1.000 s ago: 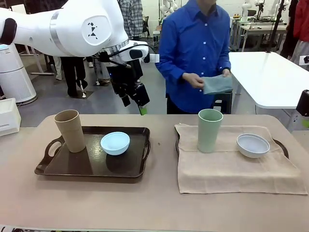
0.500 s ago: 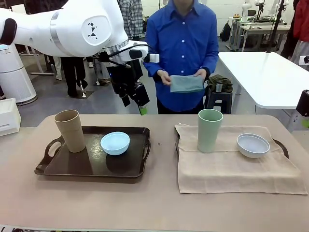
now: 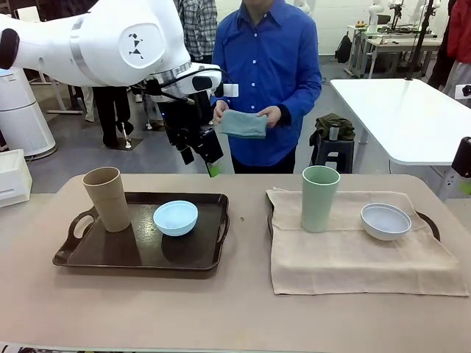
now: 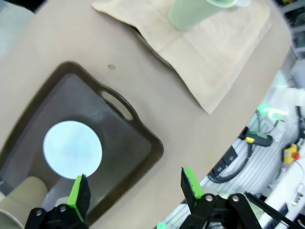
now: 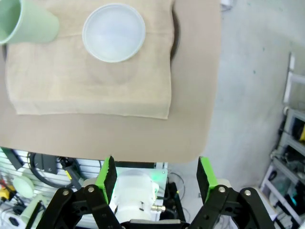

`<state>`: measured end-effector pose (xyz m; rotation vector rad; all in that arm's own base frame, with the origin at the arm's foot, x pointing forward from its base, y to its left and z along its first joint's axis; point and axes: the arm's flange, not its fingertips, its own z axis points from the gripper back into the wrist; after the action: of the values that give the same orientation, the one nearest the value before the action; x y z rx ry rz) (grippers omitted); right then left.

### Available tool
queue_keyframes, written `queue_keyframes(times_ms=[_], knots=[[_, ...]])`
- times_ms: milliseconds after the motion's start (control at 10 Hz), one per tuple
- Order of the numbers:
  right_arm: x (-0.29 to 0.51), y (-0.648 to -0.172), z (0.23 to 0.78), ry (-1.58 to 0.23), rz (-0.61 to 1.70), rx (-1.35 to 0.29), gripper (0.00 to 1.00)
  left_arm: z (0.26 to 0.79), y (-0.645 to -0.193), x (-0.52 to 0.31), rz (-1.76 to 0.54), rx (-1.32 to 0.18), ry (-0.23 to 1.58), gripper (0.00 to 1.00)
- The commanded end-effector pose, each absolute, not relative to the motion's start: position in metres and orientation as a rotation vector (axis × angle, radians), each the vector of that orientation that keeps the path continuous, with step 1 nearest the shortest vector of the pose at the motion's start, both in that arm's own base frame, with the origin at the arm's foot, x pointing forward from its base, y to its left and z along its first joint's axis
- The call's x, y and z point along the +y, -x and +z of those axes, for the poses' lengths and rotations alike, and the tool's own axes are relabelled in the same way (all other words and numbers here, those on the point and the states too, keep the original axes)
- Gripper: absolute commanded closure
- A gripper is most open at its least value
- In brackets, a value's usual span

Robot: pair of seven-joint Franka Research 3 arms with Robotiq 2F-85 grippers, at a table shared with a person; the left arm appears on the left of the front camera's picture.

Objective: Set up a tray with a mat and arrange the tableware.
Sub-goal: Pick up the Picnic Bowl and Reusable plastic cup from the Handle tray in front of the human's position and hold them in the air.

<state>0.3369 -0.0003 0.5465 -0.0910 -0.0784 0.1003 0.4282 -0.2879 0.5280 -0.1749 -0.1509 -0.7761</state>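
**Fig.** Left gripper (image 3: 203, 160), jaws apart, hangs above the near right corner of the dark tray (image 3: 140, 259). The tan cup (image 3: 107, 198) and light blue bowl (image 3: 175, 218) stand on the tray. Beyond it a person holds the folded mat (image 3: 243, 123); we should pinch its near edge squarely.

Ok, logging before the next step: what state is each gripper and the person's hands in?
Left gripper: open, empty.
Right gripper: open, empty.
Person's hands: holding a folded blue-grey cloth.

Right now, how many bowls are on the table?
2. The light blue bowl sits on the dark tray; the white bowl rests on the beige mat. None seems hidden.
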Motion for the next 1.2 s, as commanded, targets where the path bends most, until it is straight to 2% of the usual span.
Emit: queue_keyframes(times_ms=[0, 200, 500, 800, 1000, 1100], knots=[[-0.011, -0.34, 0.55, -0.055, 0.195, -0.103, 0.13, 0.539, -0.399, -0.236, -0.751, -0.172, 0.257, 0.0], [-0.031, -0.345, 0.551, -0.178, 0.176, -0.086, 0.13, 0.554, -0.381, -0.19, -0.699, -0.205, 0.333, 0.0], [-0.065, -0.341, 0.55, -0.323, 0.083, -0.085, 0.13, 0.571, -0.366, -0.102, -0.568, -0.338, 0.341, 0.0], [-0.092, -0.338, 0.541, -0.529, -0.161, -0.054, 0.13, 0.579, -0.364, -0.004, -0.371, -0.436, 0.466, 0.0], [-0.113, -0.337, 0.529, -0.651, -0.3, 0.032, 0.13, 0.568, -0.366, 0.051, -0.314, -0.422, 0.641, 0.0], [-0.122, -0.333, 0.521, -0.726, -0.354, 0.07, 0.13, 0.56, -0.36, 0.078, -0.302, -0.368, 0.72, 0.0]])
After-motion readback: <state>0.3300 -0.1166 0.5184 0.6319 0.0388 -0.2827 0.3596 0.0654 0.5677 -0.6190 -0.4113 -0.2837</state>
